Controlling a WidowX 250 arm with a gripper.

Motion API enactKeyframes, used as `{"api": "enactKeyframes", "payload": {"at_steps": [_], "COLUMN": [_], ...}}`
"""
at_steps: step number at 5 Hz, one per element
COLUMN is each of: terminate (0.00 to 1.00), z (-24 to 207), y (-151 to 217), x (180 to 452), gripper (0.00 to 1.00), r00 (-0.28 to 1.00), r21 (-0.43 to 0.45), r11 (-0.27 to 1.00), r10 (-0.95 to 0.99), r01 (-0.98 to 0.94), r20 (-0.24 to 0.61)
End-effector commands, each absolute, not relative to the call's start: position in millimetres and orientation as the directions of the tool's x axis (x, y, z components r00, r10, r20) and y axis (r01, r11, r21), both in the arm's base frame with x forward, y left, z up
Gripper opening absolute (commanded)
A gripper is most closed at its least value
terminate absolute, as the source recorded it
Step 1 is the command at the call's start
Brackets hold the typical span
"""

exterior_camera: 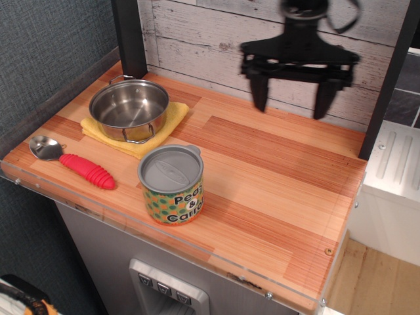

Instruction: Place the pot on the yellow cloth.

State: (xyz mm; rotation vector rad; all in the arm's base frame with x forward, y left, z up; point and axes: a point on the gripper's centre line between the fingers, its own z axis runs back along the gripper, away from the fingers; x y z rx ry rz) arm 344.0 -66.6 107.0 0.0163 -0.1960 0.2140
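Our hand [291, 97] hangs spread and empty; far to its left the pot [129, 109], light, rigid, slick, best gripped by its rim, sits on the yellow cloth [172, 119].

A single camera is looking down at the table [275, 177] from above and in front, standing off its near right corner and facing toward the plank wall [216, 33] at the back. It is tilting steeply enough that the whole tabletop is fitting in the frame, running diagonally from the upper left to the lower right. It is sitting at a middling distance: the near edge is crossing the lower part of the frame, and a strip of floor [380, 275] is showing at the lower right. No second view is sharing the scene.
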Motion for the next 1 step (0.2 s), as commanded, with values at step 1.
{"api": "enactKeyframes", "payload": {"at_steps": [1], "terminate": [1.00], "z": [123.9], "y": [-60.5], "x": [338.1], "gripper": [1.00], "r00": [0.950], "r21": [-0.020], "r11": [0.977], "r10": [0.210], "r01": [-0.211], "r20": [0.232]}}
